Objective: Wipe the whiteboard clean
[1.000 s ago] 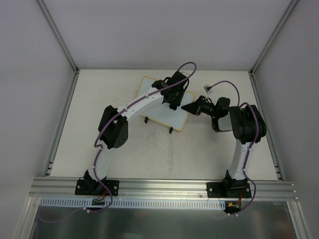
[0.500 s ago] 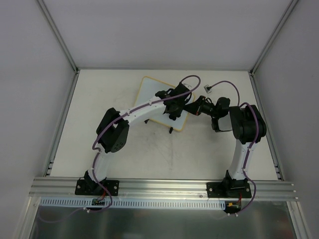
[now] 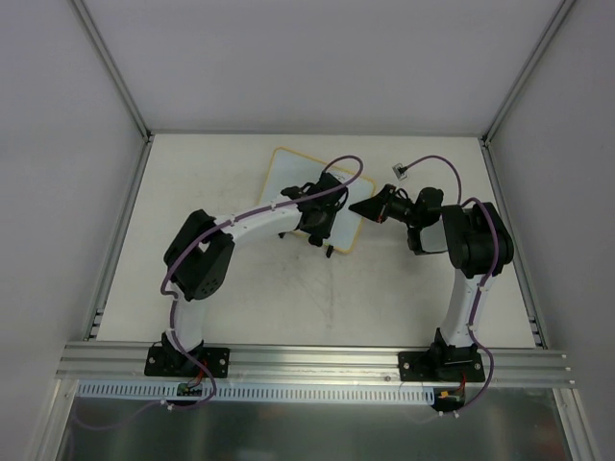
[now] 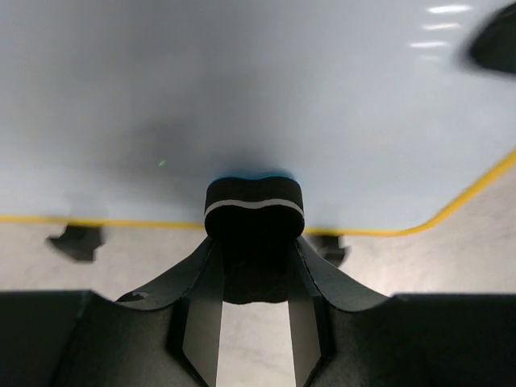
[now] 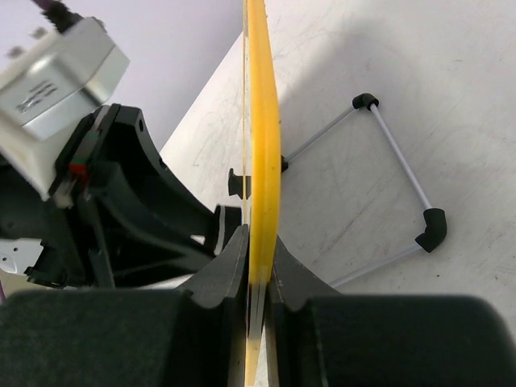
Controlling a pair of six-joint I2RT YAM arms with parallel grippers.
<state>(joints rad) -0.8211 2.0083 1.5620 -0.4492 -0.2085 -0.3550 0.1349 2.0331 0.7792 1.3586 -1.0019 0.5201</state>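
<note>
The whiteboard (image 3: 286,180), white with a thin yellow frame, stands tilted on two black clip feet (image 4: 76,241) at the back middle of the table. My left gripper (image 3: 316,221) is shut on a dark eraser block (image 4: 253,214) and presses it on the board face (image 4: 242,89) near its lower edge. The face shows no writing here. My right gripper (image 3: 364,208) is shut on the board's right edge, its fingers clamping the yellow frame (image 5: 263,153). The left gripper also shows in the right wrist view (image 5: 121,201).
A thin wire stand (image 5: 401,172) with black corner pieces lies on the table behind the board. A small silver camera (image 3: 401,170) on a purple cable sits on my right wrist. Metal posts and walls bound the table.
My left gripper has slid with the eraser from the board's upper right area down and left to its near edge. The right gripper holds the board edge as before.
</note>
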